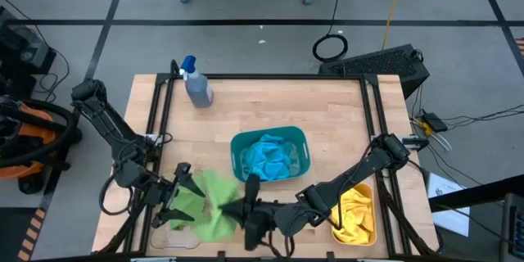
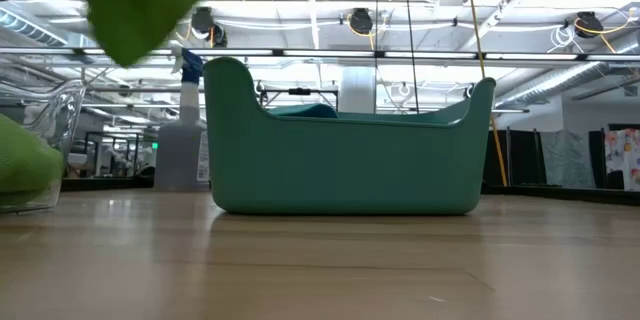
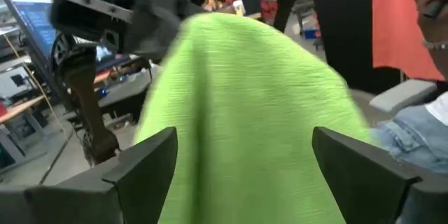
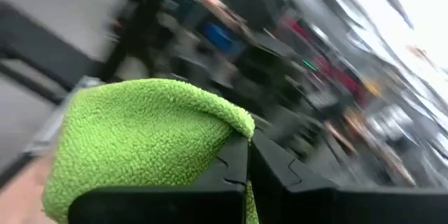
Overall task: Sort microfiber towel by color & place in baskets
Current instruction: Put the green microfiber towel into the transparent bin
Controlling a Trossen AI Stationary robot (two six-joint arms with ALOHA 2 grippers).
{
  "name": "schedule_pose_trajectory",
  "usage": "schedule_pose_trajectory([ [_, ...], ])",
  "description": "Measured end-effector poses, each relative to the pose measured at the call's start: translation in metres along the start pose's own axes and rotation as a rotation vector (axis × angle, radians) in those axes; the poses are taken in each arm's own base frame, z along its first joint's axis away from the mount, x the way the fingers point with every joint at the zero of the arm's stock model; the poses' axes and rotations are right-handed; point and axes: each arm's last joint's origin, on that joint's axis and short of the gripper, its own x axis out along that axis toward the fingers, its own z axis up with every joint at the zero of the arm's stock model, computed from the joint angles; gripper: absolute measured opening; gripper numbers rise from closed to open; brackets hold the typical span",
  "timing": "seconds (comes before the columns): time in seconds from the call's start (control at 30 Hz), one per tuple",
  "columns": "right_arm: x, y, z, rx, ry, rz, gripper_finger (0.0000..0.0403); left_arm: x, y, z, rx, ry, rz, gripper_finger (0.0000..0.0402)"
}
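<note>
A lime green towel (image 1: 214,196) hangs in the air between my two grippers, above the clear basket (image 1: 173,231) at the near edge; it shows high up in the low view (image 2: 135,0). My right gripper (image 1: 248,203) is shut on it. My left gripper (image 1: 180,188) is open, with the towel (image 3: 245,105) showing between its fingers. More green cloth (image 2: 18,165) lies in the clear basket (image 2: 55,120). Blue towels (image 1: 270,157) fill the teal basket (image 1: 239,143). Yellow towels (image 1: 358,213) lie in the orange basket (image 1: 372,231). My right gripper pinches a folded edge of the green towel (image 4: 231,129) between its two shut fingers (image 4: 280,175), coming level from the table's right side. The towel is lifted clear of the table and bunches out beyond the fingers. My left gripper: I cannot tell whether it touches the towel.
A grey spray bottle with a blue top (image 1: 196,83) stands near the far left corner. The teal basket (image 2: 345,155) sits mid-table. Black frame rails (image 1: 160,106) run along the table's left and right sides. Bare wood lies between bottle and baskets.
</note>
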Motion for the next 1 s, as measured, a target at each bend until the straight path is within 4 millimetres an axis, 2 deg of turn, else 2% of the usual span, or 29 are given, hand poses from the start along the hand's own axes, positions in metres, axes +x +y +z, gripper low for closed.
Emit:
schedule_pose_trajectory([
  [0.13,0.002,0.003,0.001,-0.075,-0.103,0.157,0.0000,0.005,-0.002,0.001,0.015,-0.030,0.017,0.0336],
  [0.23,0.005,0.000,-0.002,-0.102,-0.140,0.209,0.0000,0.012,-0.003,-0.002,0.025,-0.037,0.032,0.0336],
  [0.47,0.011,-0.007,-0.007,-0.102,-0.129,0.197,0.0000,0.024,-0.009,-0.013,0.017,-0.013,-0.039,0.0336],
  [0.8,0.011,-0.006,-0.008,-0.111,-0.117,0.201,0.0000,0.023,-0.009,-0.016,-0.050,0.019,-0.041,0.0333],
  [0.9,0.010,-0.006,-0.006,-0.108,-0.101,0.161,0.0000,0.023,-0.007,-0.020,-0.039,0.076,0.031,0.0311],
  [1.0,0.009,-0.006,-0.006,-0.108,-0.071,0.118,0.0000,0.023,-0.006,-0.023,-0.036,0.129,0.072,0.0266],
])
